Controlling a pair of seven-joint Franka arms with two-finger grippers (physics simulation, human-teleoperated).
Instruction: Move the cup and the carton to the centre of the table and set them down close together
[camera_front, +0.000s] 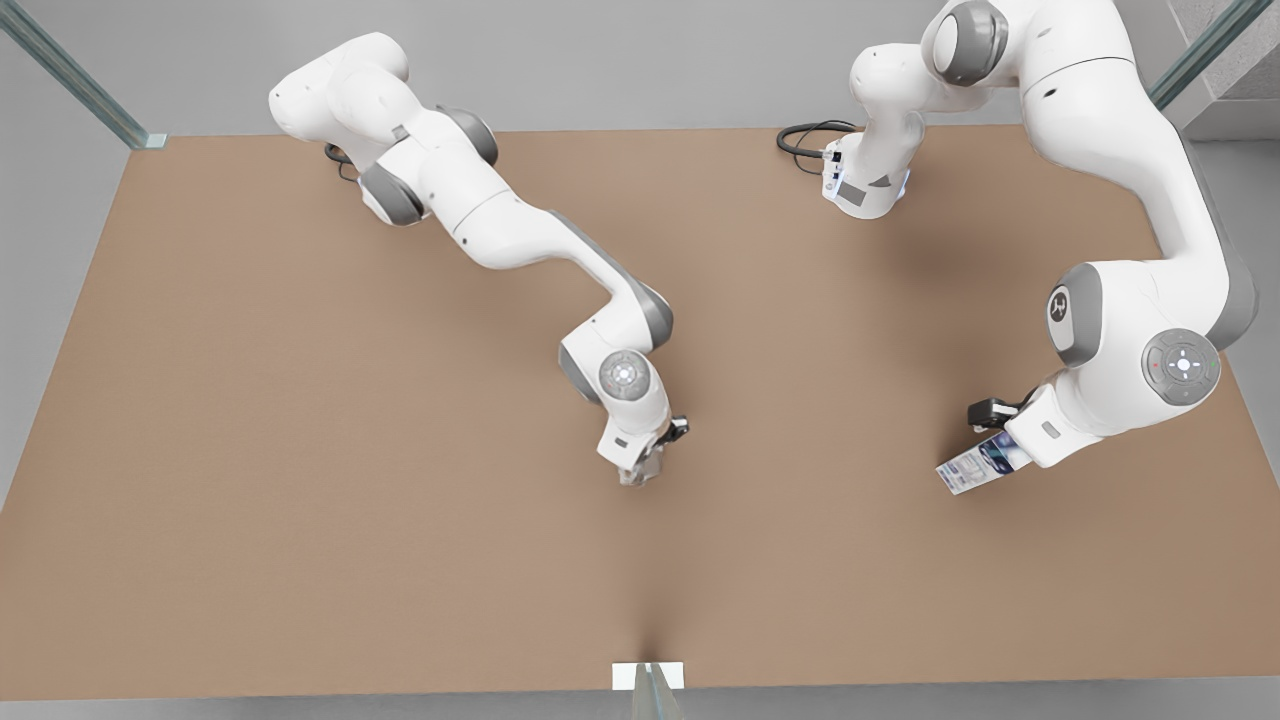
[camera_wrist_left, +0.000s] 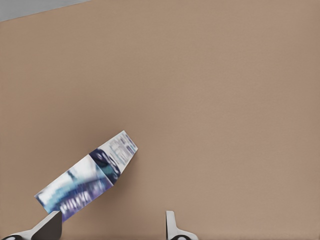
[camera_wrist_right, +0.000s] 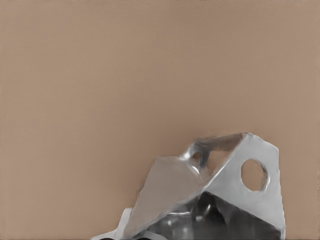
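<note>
i see the cup (camera_front: 636, 472) near the middle of the table (camera_front: 300, 450), under the right gripper (camera_front: 645, 468). the carton (camera_front: 975, 466) lies well apart toward the front view's right, at the left gripper (camera_front: 1000, 440).

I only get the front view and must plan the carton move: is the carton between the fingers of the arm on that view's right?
Observer: No. In the left wrist view the left gripper is open. The carton has one corner by one finger, and the gap between the fingers shows bare table.
Operator: And the cup?
Observer: The right wrist view shows the cup close up against the right gripper; I cannot tell whether it is gripped.
</note>
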